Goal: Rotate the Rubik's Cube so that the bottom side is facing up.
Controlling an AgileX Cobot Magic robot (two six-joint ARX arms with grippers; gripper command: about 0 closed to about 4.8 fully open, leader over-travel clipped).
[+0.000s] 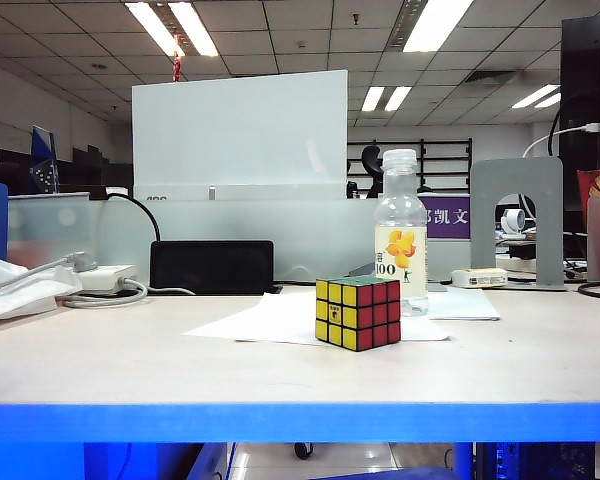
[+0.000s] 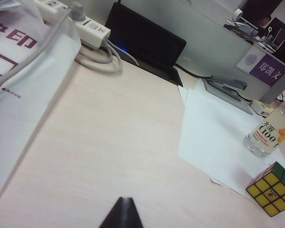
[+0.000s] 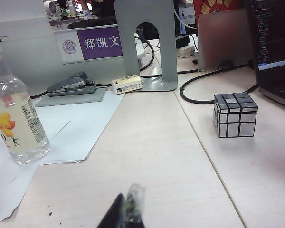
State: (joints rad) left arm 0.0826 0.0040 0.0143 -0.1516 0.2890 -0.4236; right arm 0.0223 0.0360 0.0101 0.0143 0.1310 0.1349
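My left pincer (image 2: pixel 122 212) is pressed together, empty, over bare pale wood tabletop (image 2: pixel 109 142); my right pincer (image 3: pixel 128 211) is likewise closed on nothing (one fingertip looks clear plastic). Well apart from both, the small black-framed Rubik's Cube (image 1: pixel 357 313) rests on a white paper sheet (image 1: pixel 270 318), yellow logo face and red face toward the exterior camera. Just behind it stands a clear plastic drink bottle (image 1: pixel 400 235). A silver mirror-faced cube (image 3: pixel 235 114) sits off to my right.
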